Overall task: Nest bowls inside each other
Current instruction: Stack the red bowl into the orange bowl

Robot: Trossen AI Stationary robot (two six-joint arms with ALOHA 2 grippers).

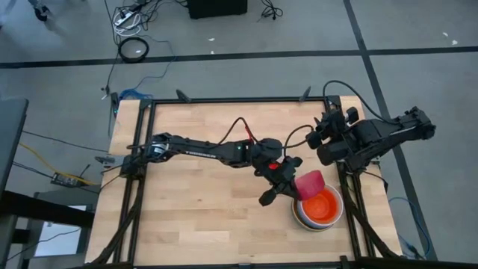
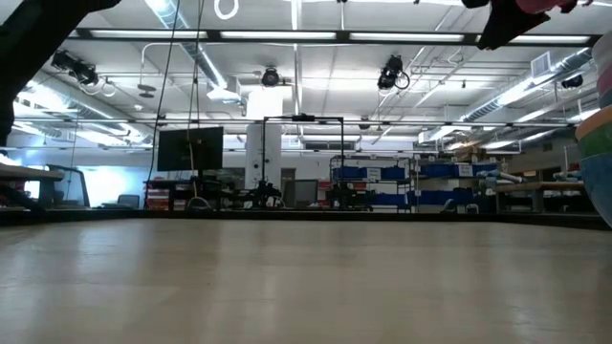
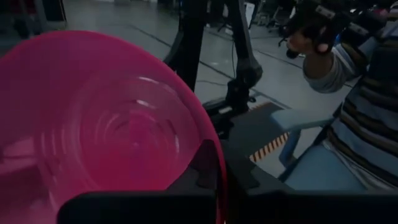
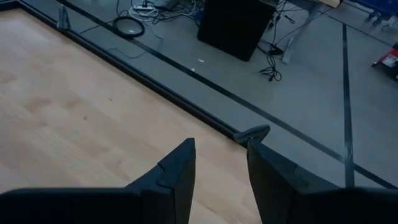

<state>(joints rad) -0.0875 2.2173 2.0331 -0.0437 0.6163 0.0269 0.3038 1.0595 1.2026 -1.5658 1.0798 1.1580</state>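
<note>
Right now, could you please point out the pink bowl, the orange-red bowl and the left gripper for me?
Pink bowl [image 1: 309,183], high view, its tilted side.
Orange-red bowl [image 1: 323,205], high view, its inside.
Left gripper [image 1: 287,181], high view, fingers shut on the pink bowl's rim.

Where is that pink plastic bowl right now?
In the high view the pink plastic bowl is tilted in the shut left gripper, at the table's right side, just above the stack of bowls topped by an orange-red one.

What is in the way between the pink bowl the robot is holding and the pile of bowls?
Nothing visible. The left gripper holds the pink bowl tilted, right at the edge of the stack of bowls, whose orange-red top bowl lies open. The right gripper waits apart.
</note>
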